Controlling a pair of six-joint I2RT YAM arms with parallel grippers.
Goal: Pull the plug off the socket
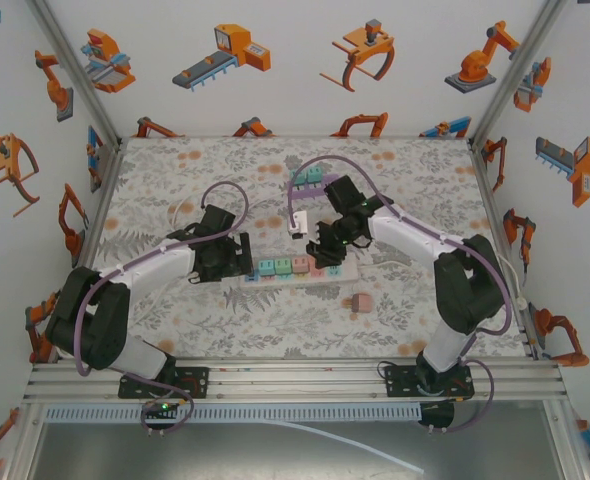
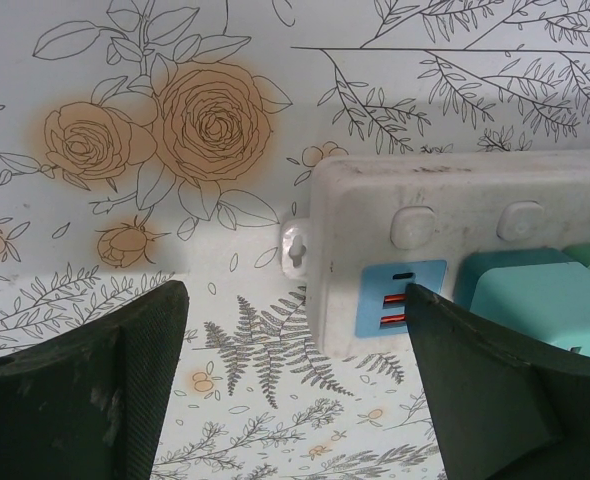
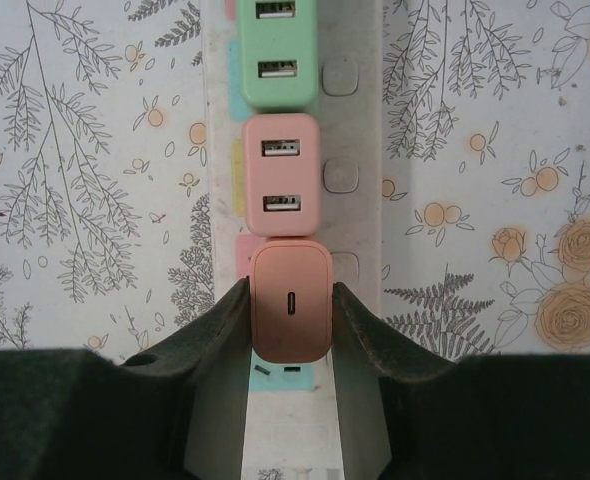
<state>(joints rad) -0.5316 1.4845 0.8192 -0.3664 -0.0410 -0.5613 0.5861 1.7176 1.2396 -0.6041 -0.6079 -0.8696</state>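
A white power strip [image 1: 297,274] lies across the middle of the table with teal, green and pink plugs in a row on it. My right gripper [image 3: 291,290] is shut on a salmon-pink plug [image 3: 291,330] near the strip's right end [image 3: 360,200], one finger on each side. An empty teal socket face [image 3: 275,373] shows just under the plug; I cannot tell if the plug is still seated. My left gripper [image 2: 295,350] is open at the strip's left end [image 2: 375,210], its right finger [image 2: 495,390] beside a blue socket face [image 2: 375,290].
A loose pink plug [image 1: 361,302] lies on the table in front of the strip. Teal blocks [image 1: 307,177] sit further back. Pink [image 3: 280,175] and green [image 3: 275,50] plugs stand beyond the held one. Walls enclose the table.
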